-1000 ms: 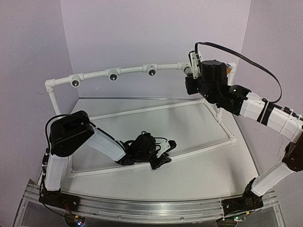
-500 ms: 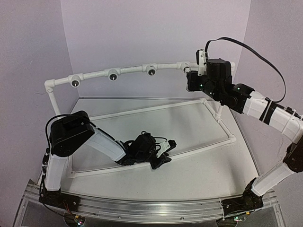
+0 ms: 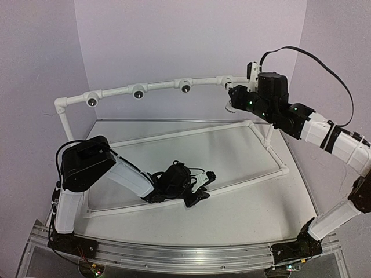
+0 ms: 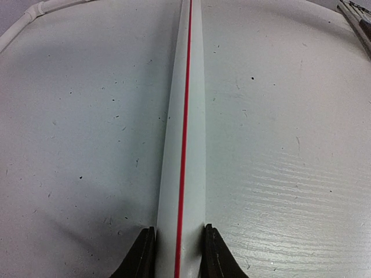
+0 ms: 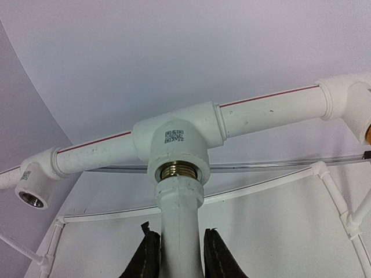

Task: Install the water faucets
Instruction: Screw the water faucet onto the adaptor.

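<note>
White faucet (image 5: pixel 178 223) in right end effector (image 5: pixel 178 246) meets tee (image 5: pixel 177 136); left end effector (image 4: pixel 178 240) pinches pipe (image 4: pixel 184 116).

The white tap (image 5: pixel 181 217) pinched by the right gripper (image 5: pixel 177 255) runs off the bottom of the wrist picture, so its handle and spout can't be seen. From above, those fingertips sit behind the black wrist (image 3: pixel 264 95), and the tap is too small to make out. An orange sliver (image 5: pixel 367 132) is cropped at the right edge; tap or brass fitting, I can't tell. The left gripper (image 4: pixel 177 258) clamps a floor pipe (image 4: pixel 184 145), and the frame cuts its fingers (image 4: pixel 141 260) short.
</note>
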### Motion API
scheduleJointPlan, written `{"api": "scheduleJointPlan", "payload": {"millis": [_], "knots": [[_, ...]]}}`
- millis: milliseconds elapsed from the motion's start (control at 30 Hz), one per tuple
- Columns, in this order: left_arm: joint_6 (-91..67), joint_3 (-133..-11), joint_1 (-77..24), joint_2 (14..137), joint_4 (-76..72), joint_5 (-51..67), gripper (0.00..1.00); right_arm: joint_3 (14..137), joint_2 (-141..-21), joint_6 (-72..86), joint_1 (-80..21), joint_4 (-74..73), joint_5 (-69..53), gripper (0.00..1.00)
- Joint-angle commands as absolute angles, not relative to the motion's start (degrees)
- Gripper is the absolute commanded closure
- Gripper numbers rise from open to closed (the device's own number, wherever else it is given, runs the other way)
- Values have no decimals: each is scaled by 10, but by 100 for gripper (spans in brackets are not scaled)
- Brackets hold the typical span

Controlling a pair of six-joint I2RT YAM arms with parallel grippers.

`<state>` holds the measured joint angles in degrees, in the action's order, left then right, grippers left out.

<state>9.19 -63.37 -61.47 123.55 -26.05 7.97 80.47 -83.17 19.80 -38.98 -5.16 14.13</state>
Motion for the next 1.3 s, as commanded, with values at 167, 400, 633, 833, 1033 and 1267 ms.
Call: {"api": "scheduleJointPlan", "payload": {"millis": [167,400,633,833,1033,1267], "knots": [[40,-593,-626,1302,-69,38,100,785,-828,300,-364,29,132,100],[41,-594,-626,1302,-69,40,100,766,-830,358,-350,48,115,100],[41,-593,-627,1303,-69,39,100,754,-827,401,-343,64,96,100],[41,-595,-627,1304,-69,40,100,747,-831,443,-338,76,80,100],[41,-595,-627,1305,-69,41,100,738,-830,482,-334,84,79,100],[42,-596,-627,1307,-69,41,100,717,-834,541,-333,109,77,100]]}}
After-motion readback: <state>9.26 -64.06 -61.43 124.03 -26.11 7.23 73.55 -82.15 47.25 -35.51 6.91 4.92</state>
